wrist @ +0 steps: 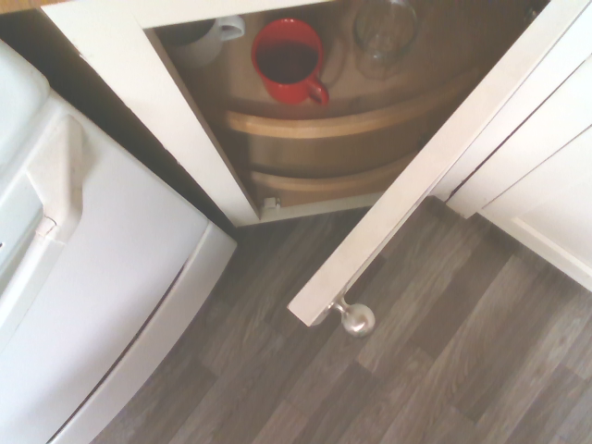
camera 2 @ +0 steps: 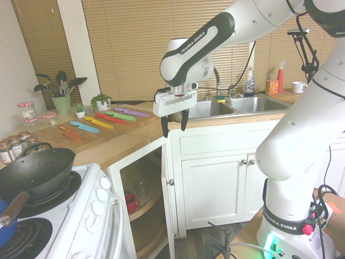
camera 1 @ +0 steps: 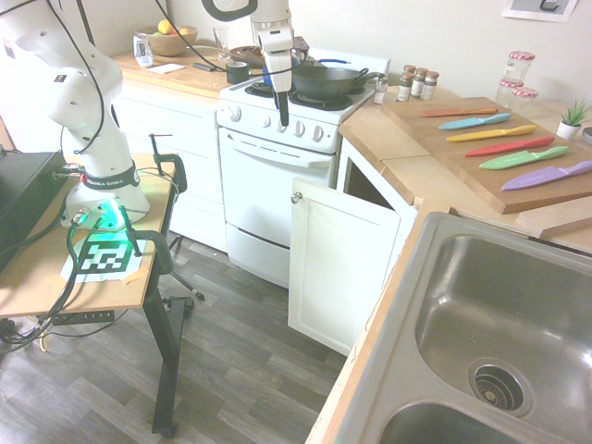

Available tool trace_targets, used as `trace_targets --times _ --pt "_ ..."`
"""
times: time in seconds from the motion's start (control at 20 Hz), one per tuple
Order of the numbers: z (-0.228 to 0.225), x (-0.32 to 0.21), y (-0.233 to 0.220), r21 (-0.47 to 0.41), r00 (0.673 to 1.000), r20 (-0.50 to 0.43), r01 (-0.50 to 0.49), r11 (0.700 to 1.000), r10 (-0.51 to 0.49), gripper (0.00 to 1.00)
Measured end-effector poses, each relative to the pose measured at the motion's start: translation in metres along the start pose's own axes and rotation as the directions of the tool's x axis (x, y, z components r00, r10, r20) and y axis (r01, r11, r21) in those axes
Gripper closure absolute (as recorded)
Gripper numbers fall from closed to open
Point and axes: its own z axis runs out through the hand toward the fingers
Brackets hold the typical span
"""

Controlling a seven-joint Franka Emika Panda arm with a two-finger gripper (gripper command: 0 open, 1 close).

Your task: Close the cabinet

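Seen from the first exterior view, a metal sink [camera 1: 444, 242] lies nearest, at the right. Just beyond its left edge, the white cabinet [camera 1: 407, 199] stands in the corner between sink and stove [camera 1: 277, 153], its door [camera 1: 342, 264] swung open, the round silver knob [camera 1: 296, 197] near the door's top free corner. Inside, a red mug [wrist: 289, 60] and a clear glass [wrist: 384, 37] sit on a curved shelf [wrist: 324, 123]. The end effector [camera 2: 175, 132] hangs above the open door, pointing down and well apart from it, fingers spread with nothing between them. On the wooden tabletop [camera 1: 421, 171] above the cabinet, a board [camera 1: 407, 118] bears a row of colored knives [camera 1: 513, 146]. A dark wok [camera 1: 324, 83] rests on the stove; farther left lies a fruit bowl [camera 1: 169, 43].
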Motion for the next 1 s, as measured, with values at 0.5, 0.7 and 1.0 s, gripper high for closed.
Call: trace_targets --times 0.5,0.7,1.0 --pt "0.015 0.020 0.010 -0.060 0.999 -0.023 0.028 0.998 -0.029 0.00" --pt "0.013 0.054 0.039 -0.070 0.999 -0.041 0.020 0.997 -0.023 0.00" --pt "0.041 0.113 0.078 -0.078 0.999 -0.038 -0.003 0.997 0.000 0.00"
